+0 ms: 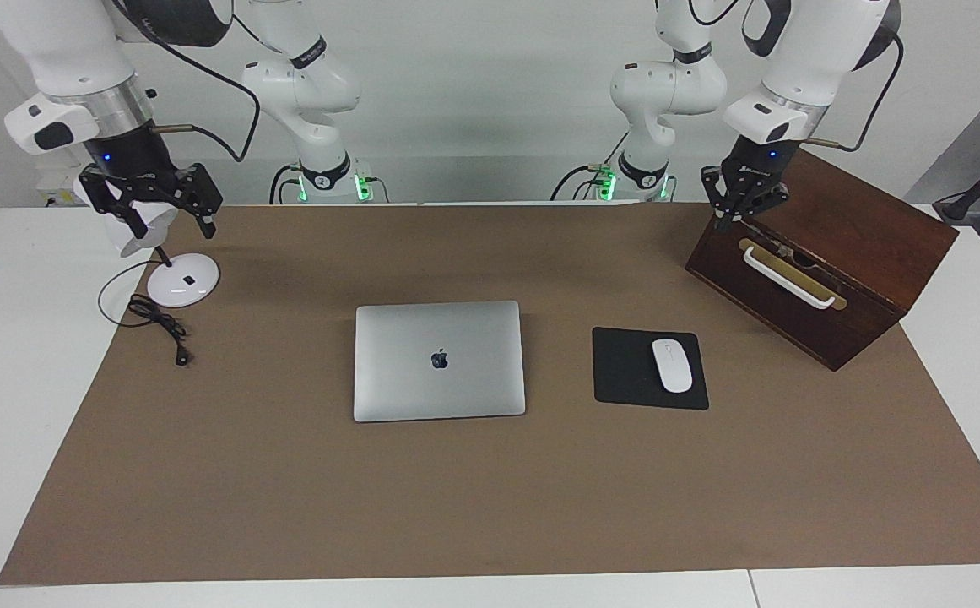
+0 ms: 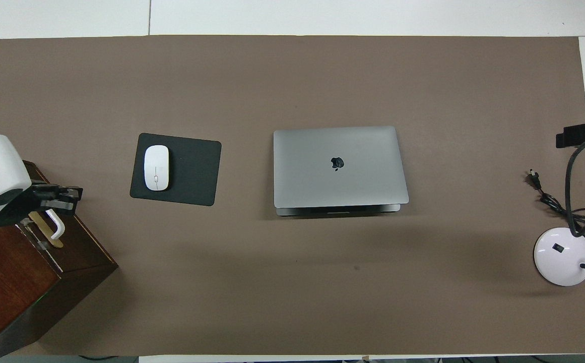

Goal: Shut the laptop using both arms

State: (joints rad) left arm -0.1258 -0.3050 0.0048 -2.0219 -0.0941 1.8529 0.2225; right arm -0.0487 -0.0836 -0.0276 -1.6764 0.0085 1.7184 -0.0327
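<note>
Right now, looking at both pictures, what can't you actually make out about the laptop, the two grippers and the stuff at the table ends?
- laptop: lid down in both views, so screen and keyboard are hidden.
- right gripper: over the desk lamp; it covers the lamp head in the facing view, and the overhead view's edge cuts it off.
- left gripper: over the wooden box; its wrist hides part of it in the overhead view.
- wooden box: contents unseen.

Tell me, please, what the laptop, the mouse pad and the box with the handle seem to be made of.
The laptop looks like brushed metal: an even silver-grey matte lid with a dark logo. The mouse pad seems to be soft fabric or rubber, flat, black and without shine. The box looks like dark varnished wood, with reddish-brown grain and slight gloss; its handle is white, probably plastic.
</note>
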